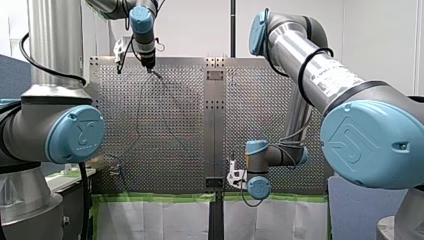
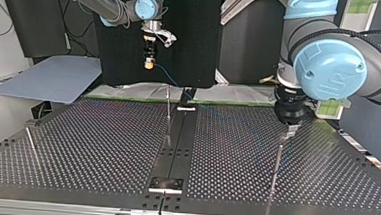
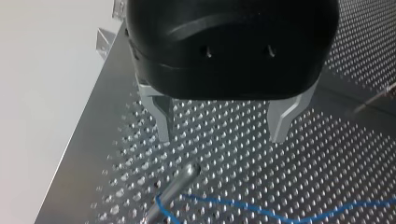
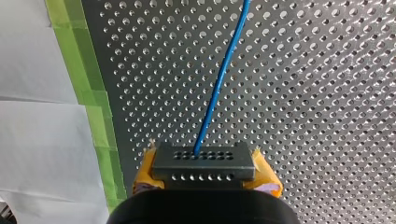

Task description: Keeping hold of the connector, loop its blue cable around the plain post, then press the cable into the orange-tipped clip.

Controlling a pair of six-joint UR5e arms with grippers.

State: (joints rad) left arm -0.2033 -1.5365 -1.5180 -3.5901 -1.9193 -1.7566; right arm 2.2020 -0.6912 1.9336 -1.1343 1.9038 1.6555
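Perforated metal tabletop (image 2: 101, 147) is showing in every view. Green tape (image 4: 95, 116) and white paper (image 4: 42, 140) are running along one edge of it (seen past the right wrist camera).

My left arm (image 2: 331, 66) is coming in at the top view's right, and my right arm (image 2: 100, 2) is coming in at its left.

Left claw (image 3: 220, 135), black with metal fingers (image 3: 161, 119), is hanging just above the tabletop. The fingers are standing wide apart with nothing between them.

Right claw (image 4: 205, 173) is hanging raised near the taped edge, close to the tabletop's middle seam in the front view. Its yellow pads (image 4: 145, 175) are clamping the connector (image 4: 203, 158) from both sides.

Plain post (image 3: 180, 179) is standing on the tabletop just ahead of the left claw, with neither finger touching it.

The connector, a dark block with rows of small holes, is sitting in the right claw's grip, clear of the tabletop.

Blue cable (image 4: 223, 79) is leaving one of the connector's holes and running away from the right claw above the tabletop. In the left wrist view it is lying on the tabletop and bending right at the post's foot (cannot tell whether it is going around the post or only beside it).
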